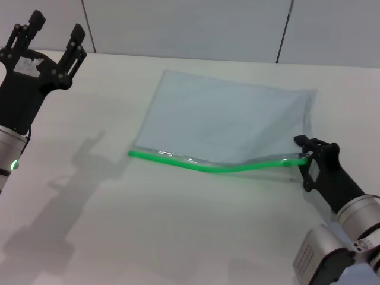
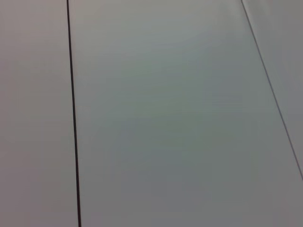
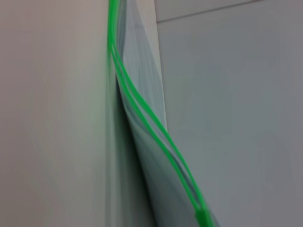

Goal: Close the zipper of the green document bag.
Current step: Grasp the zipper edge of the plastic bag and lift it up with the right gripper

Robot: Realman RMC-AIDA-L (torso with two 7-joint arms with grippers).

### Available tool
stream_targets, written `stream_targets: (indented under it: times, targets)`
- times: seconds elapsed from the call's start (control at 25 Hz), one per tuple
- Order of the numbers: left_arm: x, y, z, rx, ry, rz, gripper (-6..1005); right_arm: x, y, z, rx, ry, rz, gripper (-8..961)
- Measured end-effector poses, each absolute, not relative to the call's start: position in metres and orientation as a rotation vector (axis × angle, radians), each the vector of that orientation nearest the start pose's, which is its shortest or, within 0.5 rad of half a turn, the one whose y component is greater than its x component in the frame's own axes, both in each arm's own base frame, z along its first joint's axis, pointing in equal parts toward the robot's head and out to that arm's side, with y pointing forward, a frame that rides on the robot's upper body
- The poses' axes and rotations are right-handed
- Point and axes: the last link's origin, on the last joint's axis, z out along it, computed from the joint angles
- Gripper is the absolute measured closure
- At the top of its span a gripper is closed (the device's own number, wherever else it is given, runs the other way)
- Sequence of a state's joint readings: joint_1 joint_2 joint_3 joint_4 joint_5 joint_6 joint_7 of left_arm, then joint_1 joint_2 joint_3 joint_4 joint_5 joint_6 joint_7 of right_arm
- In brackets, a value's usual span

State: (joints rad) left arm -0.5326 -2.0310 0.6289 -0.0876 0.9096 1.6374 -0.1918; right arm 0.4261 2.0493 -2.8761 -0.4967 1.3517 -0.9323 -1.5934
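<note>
The green document bag (image 1: 225, 122) lies flat on the white table, a pale translucent pouch. The zipper (image 1: 208, 165), a bright green strip, runs along the long edge nearest me. My right gripper (image 1: 305, 157) is at the strip's right end, part open around the slider tab, and that corner is lifted slightly off the table. In the right wrist view the zipper (image 3: 142, 111) shows as two parted green lines that meet at the slider (image 3: 203, 218). My left gripper (image 1: 56, 28) is raised at the far left, open and holding nothing.
The white table (image 1: 119, 225) spreads around the bag. A pale panelled wall (image 1: 190, 24) stands behind the table's far edge. The left wrist view shows only that wall (image 2: 165, 118).
</note>
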Motion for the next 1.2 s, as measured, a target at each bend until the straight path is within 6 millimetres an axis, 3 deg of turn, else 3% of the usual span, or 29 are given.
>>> stream_targets:
  times: [0.16,0.48,0.72,1.2]
  targets:
    - [-0.287,0.323,0.026,-1.612,-0.156,-0.981,272,0.285,0.297,-0.109,-1.846,-0.798,-0.358,833]
    - [-0.288,0.324,0.025,-1.616,-0.163,-0.971,273,0.282,0.295,-0.117,-1.892,-0.804,-0.348,841]
    - [-0.288,0.325,0.025,-1.617,-0.164,-0.97,273,0.274,0.292,-0.123,-1.899,-0.868,-0.313,751]
    - [-0.287,0.326,0.025,-1.619,-0.166,-0.969,273,0.264,0.292,-0.132,-1.932,-0.936,-0.284,749]
